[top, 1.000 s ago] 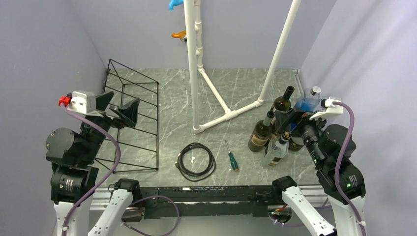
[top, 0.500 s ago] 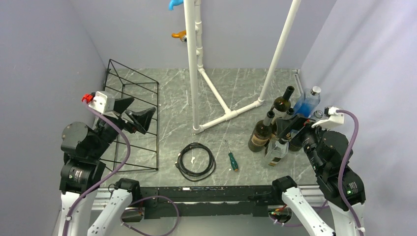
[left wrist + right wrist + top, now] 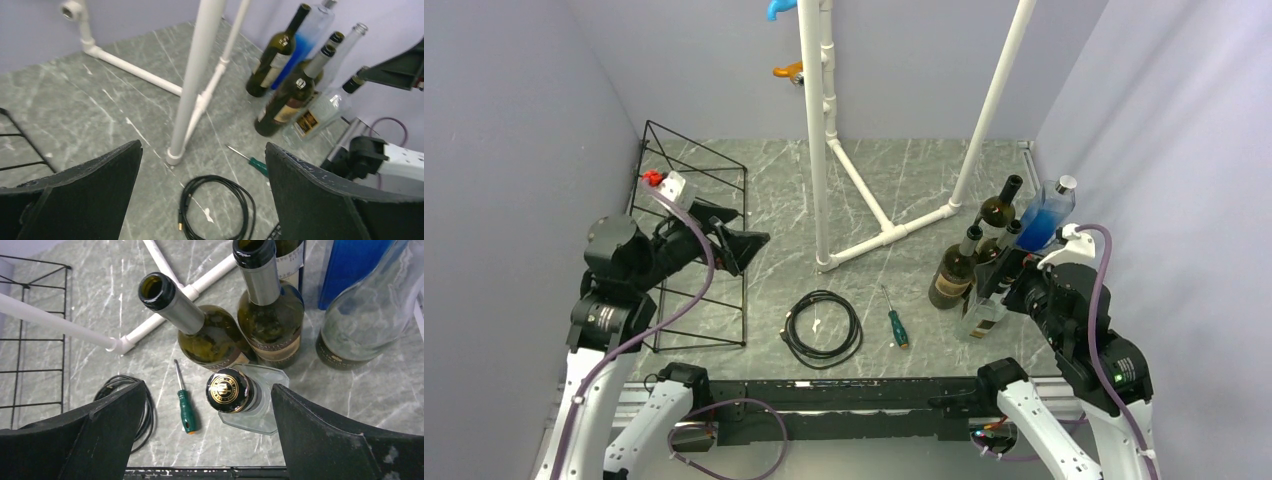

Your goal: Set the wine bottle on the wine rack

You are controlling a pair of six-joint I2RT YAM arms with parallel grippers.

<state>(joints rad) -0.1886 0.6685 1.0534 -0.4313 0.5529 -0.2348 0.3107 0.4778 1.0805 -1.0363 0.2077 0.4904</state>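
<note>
Several bottles stand in a cluster at the right: a dark green wine bottle, another, a blue bottle and a clear square bottle with a black and gold cap. My right gripper is open above them, its jaws either side of the capped clear bottle and not touching it. The black wire wine rack stands at the left and holds no bottles. My left gripper is open and empty at the rack's right edge, facing the bottles.
A white pipe frame rises from the table's middle, its foot pipes running back and right. A coiled black cable and a green-handled screwdriver lie near the front edge. Grey walls close in on both sides.
My left arm has swung right across the rack, its open gripper now at the rack's right edge. My right gripper has drawn back and lower, over the capped clear bottle.
</note>
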